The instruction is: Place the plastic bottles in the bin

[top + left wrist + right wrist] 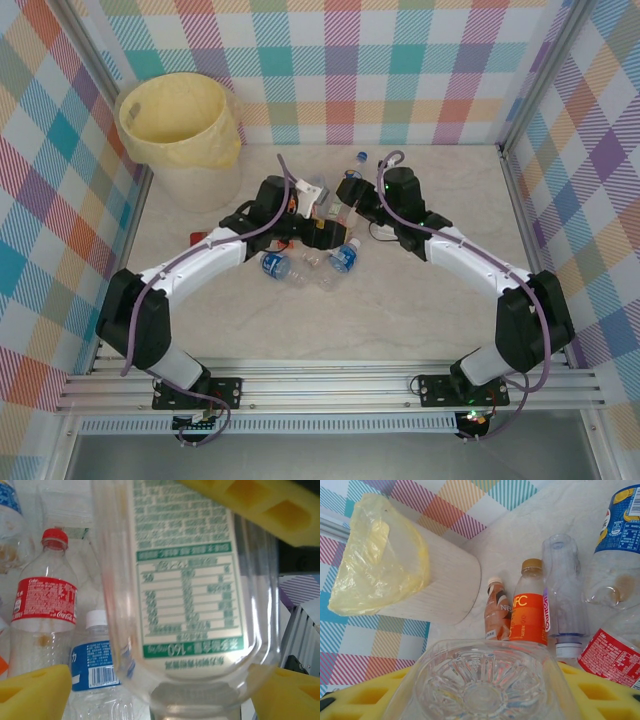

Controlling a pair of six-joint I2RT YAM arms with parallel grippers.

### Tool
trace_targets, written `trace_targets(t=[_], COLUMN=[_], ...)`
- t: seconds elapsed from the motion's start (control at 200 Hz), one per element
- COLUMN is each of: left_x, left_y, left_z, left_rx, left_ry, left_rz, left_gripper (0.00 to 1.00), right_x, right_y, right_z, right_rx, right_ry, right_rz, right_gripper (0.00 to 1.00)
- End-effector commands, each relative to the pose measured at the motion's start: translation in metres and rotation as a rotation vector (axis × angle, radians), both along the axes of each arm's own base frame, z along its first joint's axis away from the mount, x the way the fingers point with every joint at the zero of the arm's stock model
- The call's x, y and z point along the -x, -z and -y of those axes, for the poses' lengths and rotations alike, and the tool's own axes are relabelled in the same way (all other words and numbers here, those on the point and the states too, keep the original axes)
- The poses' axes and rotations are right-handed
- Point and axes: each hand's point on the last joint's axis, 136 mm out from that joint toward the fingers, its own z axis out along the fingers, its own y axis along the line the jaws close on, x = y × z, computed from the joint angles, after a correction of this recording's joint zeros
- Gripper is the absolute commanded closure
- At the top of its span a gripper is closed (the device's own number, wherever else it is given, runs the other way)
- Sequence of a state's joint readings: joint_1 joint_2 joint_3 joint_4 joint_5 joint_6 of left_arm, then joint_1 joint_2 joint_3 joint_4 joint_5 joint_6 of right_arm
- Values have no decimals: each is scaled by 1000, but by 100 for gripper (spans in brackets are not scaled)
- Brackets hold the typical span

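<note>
Right of the bin (195,185), the plastic bottles (300,265) lie partly under the left arm (268,212) and right arm (410,205), labels too small to read. In the right wrist view, right of the bin, a blue-labelled bottle (625,525) and a red-labelled bottle (612,657) run off the edge; a clear bottle (480,685) is cut off below. The green-labelled bottle (190,580) is blurred, both ends cut off

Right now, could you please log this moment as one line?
right gripper: shut on clear bottle | left gripper: open around same bottle | bin: upright
</note>
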State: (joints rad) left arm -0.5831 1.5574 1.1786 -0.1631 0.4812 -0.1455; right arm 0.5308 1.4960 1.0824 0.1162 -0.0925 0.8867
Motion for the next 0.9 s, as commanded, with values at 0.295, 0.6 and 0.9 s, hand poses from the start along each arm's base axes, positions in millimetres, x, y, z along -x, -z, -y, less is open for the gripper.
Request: trace_targets(t=[0.295,0.6,0.9], left_x=[-23,-23,-35], left_y=[-18,-11,-7], left_z=[29,25,-7], left_rx=[98,93,53], left_ry=[31,15,-115], left_rz=[16,18,72], left_gripper=[30,55,60], right_x=[6,11,5], right_y=[-16,-32,-55], right_z=[-23,-23,-5], right_rx=[-76,-105,-103], right_ry=[-73,-80,0], right_rz=[10,-4,18], right_gripper=[58,41,16])
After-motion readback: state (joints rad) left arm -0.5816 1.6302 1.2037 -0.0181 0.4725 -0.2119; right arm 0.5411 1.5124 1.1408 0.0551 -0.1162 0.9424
